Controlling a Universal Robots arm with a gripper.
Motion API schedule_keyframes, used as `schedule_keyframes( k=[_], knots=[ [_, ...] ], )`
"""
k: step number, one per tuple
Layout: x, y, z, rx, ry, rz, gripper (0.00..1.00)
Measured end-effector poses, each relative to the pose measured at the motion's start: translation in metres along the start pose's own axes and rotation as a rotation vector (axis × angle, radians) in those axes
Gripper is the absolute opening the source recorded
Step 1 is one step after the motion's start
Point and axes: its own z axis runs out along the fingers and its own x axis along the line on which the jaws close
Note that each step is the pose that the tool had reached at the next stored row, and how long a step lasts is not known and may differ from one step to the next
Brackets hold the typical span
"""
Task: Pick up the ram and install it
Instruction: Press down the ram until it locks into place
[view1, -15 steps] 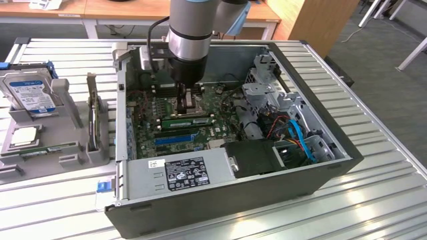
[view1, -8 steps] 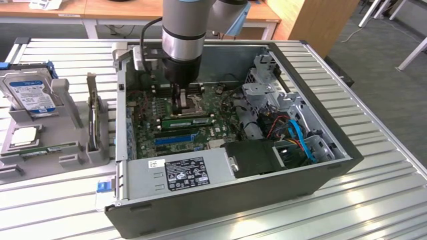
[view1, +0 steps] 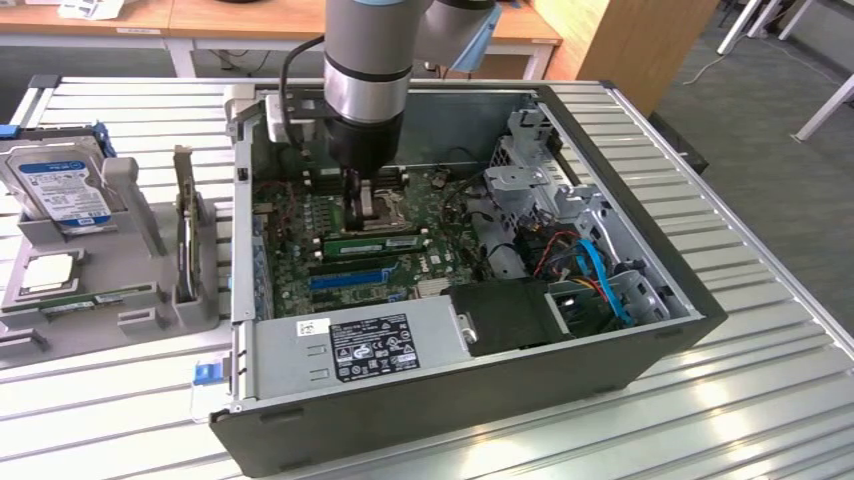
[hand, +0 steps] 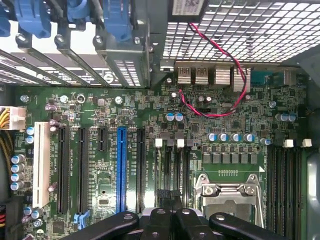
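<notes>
The ram (view1: 376, 243), a thin green stick with a pale label, stands on edge in a motherboard slot inside the open computer case (view1: 641, 330). It lies between the processor socket (view1: 378, 203) and the blue slot (view1: 354, 277). My gripper (view1: 358, 218) reaches straight down into the case, its tip just behind and above the ram's end on the exterior view's left. I cannot tell whether it touches the stick. In the wrist view my gripper (hand: 169, 202) is shut, its black fingers (hand: 156, 225) pressed together, above the dark slots (hand: 172, 165) beside the socket (hand: 227, 195).
A power supply (view1: 360, 345), blue cables (view1: 607, 285) and a drive cage (view1: 527, 190) crowd the case around the board. On the exterior view's left a grey fixture (view1: 160, 240) holds a hard drive (view1: 60, 190) and a processor (view1: 47, 272). A red and black wire (hand: 220, 75) loops near the rear ports.
</notes>
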Motion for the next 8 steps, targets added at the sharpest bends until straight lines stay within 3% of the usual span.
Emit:
schedule_keyframes(
  k=[8],
  knots=[
    [0.001,0.0007,0.0004,0.0001,0.0,0.0,0.1]
  ],
)
